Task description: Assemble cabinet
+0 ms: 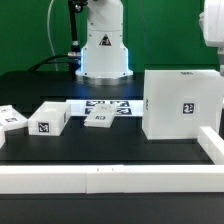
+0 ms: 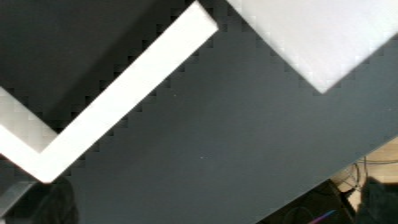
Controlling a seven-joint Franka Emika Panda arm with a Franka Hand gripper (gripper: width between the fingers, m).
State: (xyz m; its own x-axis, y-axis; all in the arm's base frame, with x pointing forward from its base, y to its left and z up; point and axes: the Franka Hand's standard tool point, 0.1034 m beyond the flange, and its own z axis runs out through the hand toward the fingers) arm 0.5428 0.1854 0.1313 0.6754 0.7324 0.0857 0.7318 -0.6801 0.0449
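— What of the gripper (image 2: pixel 199 206)?

— In the wrist view its two fingers (image 2: pixel 43 200) show only as dark, blurred shapes; they stand well apart, with nothing but black table (image 2: pixel 231 140), its edge and the cables and floor beyond it between them; it holds nothing.

— And from outside?

— Only a white part of the arm (image 1: pixel 212 28) comes into the exterior view, at the upper corner on the exterior view's right; it hangs in front of the cabinet (image 1: pixel 170 95), toward its right, and clear of it; the fingertips themselves are out of that picture.

— Where is the cabinet, then?

— It stands upright on the table, on the exterior view's right; a large white box, with one black-and-white tag (image 1: pixel 187 108) on the side that faces the camera; its left side is just beside the end of the marker board (image 1: pixel 112 104).

— What does the wrist camera see under the hand?

— The corner of the long white rail (image 2: pixel 125 95), bent like an L, and a flat white corner (image 2: pixel 320 35) a little apart from it; I cannot say for certain what that white corner belongs to.

— And farther out?

— The rail runs along the table's near edge and turns back toward the cabinet on the exterior view's right; three small white tagged blocks lie toward the exterior view's left: one (image 1: pixel 8 118) cut by the picture's edge, one (image 1: pixel 48 120) beside it, one (image 1: pixel 98 116) at the near edge of the marker board, on it or only touching it I cannot tell; the white robot base (image 1: pixel 103 45) stands behind the board.
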